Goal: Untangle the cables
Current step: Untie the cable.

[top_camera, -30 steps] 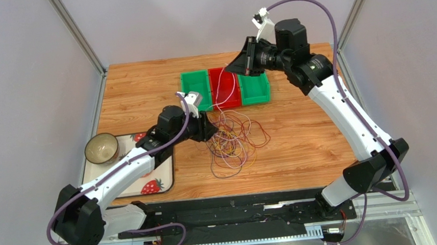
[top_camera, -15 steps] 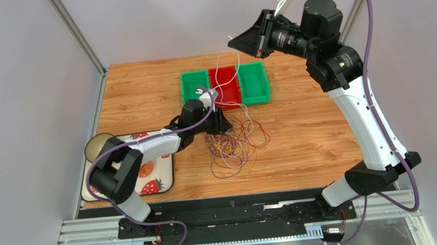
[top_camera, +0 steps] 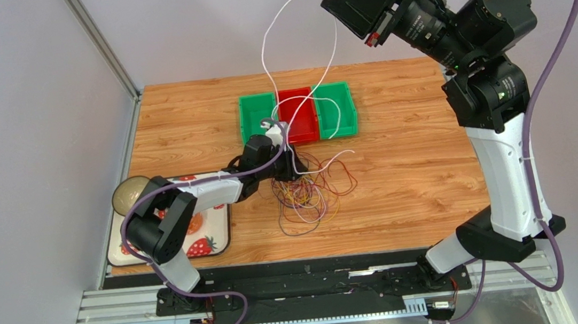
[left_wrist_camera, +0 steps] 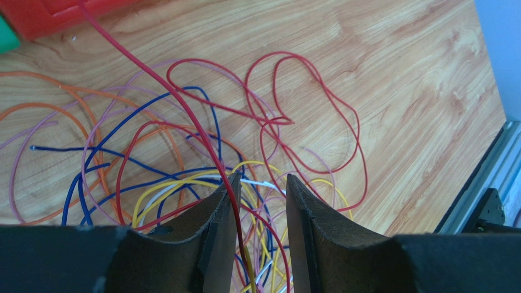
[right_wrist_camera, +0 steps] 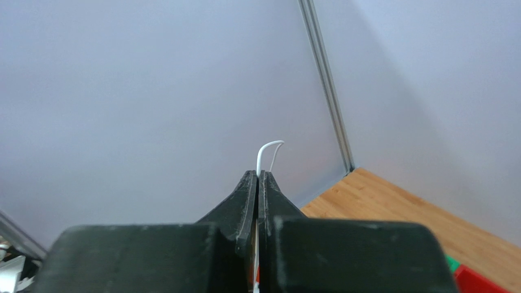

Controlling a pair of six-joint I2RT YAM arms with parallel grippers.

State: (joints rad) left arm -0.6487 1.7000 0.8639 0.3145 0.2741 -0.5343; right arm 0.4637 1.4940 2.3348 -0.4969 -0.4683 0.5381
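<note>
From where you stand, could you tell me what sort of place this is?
Probably a robot lab workcell: plain grey panels framed by aluminium posts, a wooden table edged by a mounting rail, and sorting bins.

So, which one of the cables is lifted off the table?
The white cable: the right gripper holds it in shut jaws high in the air, while the other coloured cables lie in a pile on the table.
</note>
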